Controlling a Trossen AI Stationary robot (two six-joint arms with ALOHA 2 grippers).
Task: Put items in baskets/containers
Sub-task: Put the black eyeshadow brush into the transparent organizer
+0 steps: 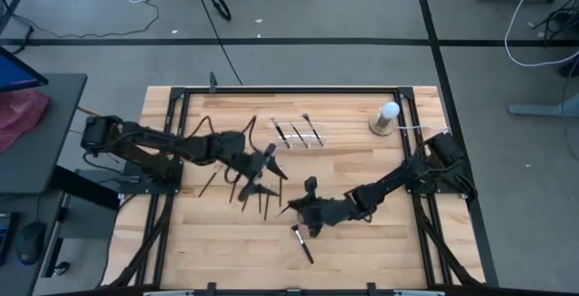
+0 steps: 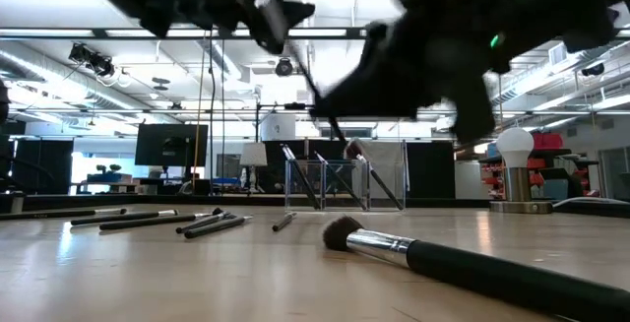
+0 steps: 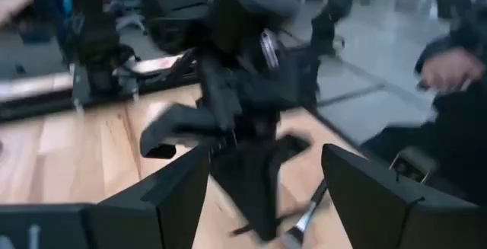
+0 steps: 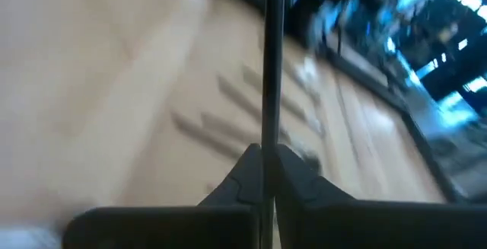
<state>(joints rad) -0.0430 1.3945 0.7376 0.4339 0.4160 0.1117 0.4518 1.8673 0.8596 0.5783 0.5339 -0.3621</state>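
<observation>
Right gripper (image 4: 266, 174) clamps one thin makeup brush (image 4: 272, 66) by its dark handle, above the wooden table (image 1: 362, 251).

Left gripper (image 3: 262, 196) hangs near mid-table with fingers spread wide and nothing between them. Loose brushes (image 1: 256, 196) lie scattered below it, and a bigger brush (image 1: 302, 243) lies nearer the front edge. The clear organiser tray (image 1: 298, 136) sits toward the far edge, a few brushes inside.

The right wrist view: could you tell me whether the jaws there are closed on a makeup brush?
Yes, the right gripper has its jaws pinched on the dark handle of a makeup brush.
</observation>
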